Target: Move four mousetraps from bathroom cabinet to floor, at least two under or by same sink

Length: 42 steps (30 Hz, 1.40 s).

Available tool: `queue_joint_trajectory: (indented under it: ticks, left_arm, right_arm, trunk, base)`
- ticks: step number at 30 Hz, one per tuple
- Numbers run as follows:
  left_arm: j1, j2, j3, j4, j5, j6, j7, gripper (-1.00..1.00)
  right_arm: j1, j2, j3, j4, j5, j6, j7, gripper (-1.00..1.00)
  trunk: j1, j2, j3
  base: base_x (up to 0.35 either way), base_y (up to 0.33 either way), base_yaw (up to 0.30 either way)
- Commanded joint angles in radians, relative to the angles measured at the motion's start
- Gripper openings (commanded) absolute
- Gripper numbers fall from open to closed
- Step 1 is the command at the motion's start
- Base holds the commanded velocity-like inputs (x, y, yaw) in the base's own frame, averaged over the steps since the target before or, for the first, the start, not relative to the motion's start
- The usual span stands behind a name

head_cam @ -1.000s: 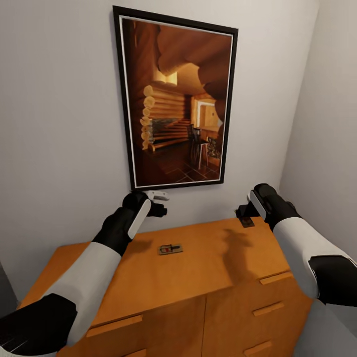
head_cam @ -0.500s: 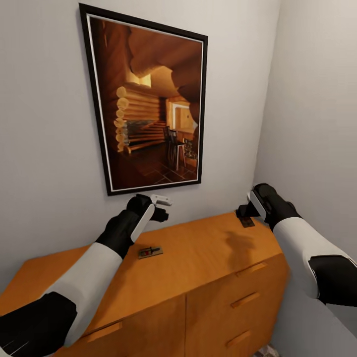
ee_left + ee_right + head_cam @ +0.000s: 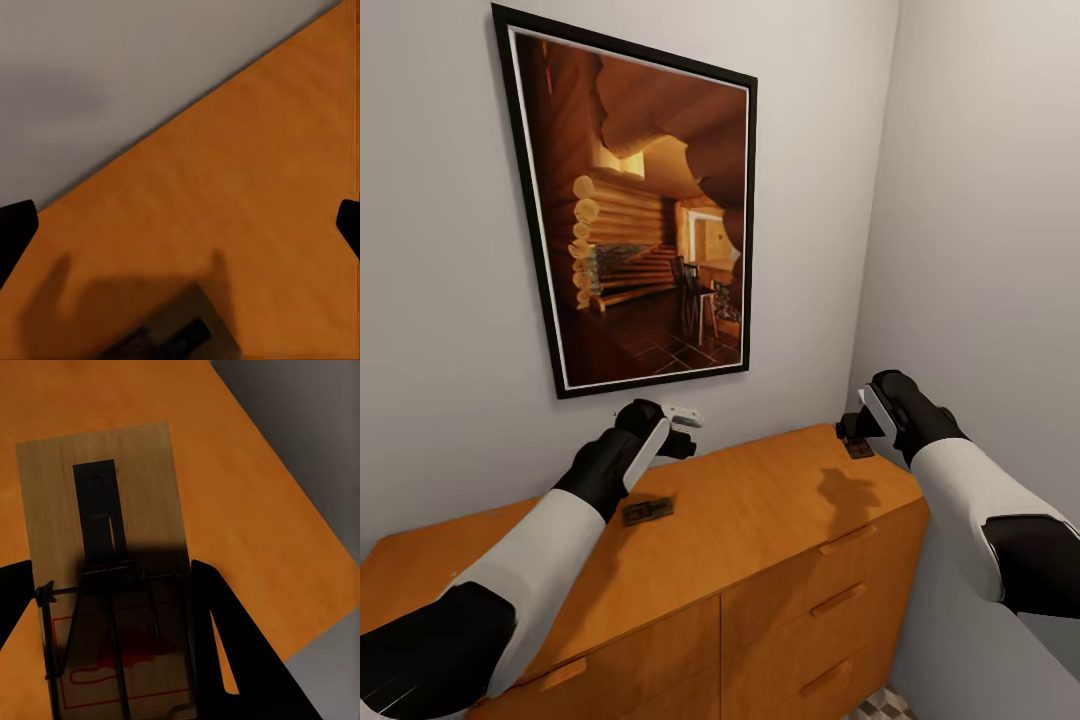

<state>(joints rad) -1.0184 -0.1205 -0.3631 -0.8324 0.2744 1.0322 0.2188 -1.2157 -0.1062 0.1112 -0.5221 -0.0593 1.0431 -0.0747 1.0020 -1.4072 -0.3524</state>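
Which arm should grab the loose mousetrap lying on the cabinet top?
Left. The left hand hovers open just above and behind the loose mousetrap on the cabinet. The right hand already holds another mousetrap at the far corner.

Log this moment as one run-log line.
right gripper: shut on mousetrap above cabinet | left gripper: open, over second mousetrap on cabinet top

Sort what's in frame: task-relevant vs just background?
Task-relevant:
- mousetrap held in the right gripper, seen close at
- second mousetrap lying on the cabinet top
- cabinet
- left gripper, open above the cabinet top
- sliver of bathroom floor

Background:
- framed picture of a log cabin interior
- plain walls
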Motion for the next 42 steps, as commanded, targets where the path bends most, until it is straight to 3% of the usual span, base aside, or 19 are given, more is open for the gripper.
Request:
queue_joint_trajectory:
  ticks: [1,6,13,23,37,42]
  left_arm:
    - [-0.012,0.003,-0.001,0.006,0.014,0.005,-0.013,1.0]
    - [-0.053,0.02,0.001,0.044,0.019,0.009,-0.103,1.0]
    - [-0.1,0.031,0.002,0.145,0.011,0.011,-0.154,1.0]
    - [-0.109,0.063,0.0,0.178,0.007,0.012,-0.162,1.0]
    - [-0.109,0.065,-0.01,0.166,0.008,0.014,-0.164,1.0]
    - [-0.109,0.065,-0.03,0.164,0.01,0.014,-0.164,1.0]
  right_arm:
    - [-0.001,-0.001,0.007,-0.001,-0.01,0.004,-0.008,-1.0]
    - [-0.001,-0.001,0.007,-0.001,-0.01,0.004,-0.008,-1.0]
    - [-0.001,-0.001,0.007,-0.001,-0.01,0.004,-0.008,-1.0]
    - [-0.001,-0.001,0.008,-0.001,-0.01,0.004,-0.008,-1.0]
    - [-0.001,-0.001,0.007,-0.001,-0.01,0.004,-0.007,-1.0]
    - [-0.001,-0.001,0.007,-0.001,-0.01,0.004,-0.007,-1.0]
  trunk:
    - [0.0,-0.001,-0.001]
    - [0.0,-0.001,-0.001]
    - [0.0,-0.001,-0.001]
    - [0.0,-0.001,-0.001]
    - [0.0,-0.001,-0.001]
    - [0.0,-0.001,-0.001]
  base:
    - [0.0,0.0,-0.007]
    - [0.0,0.0,-0.004]
    - [0.0,0.0,0.0]
    - [0.0,0.0,0.0]
    - [0.0,0.0,0.0]
    - [0.0,0.0,0.0]
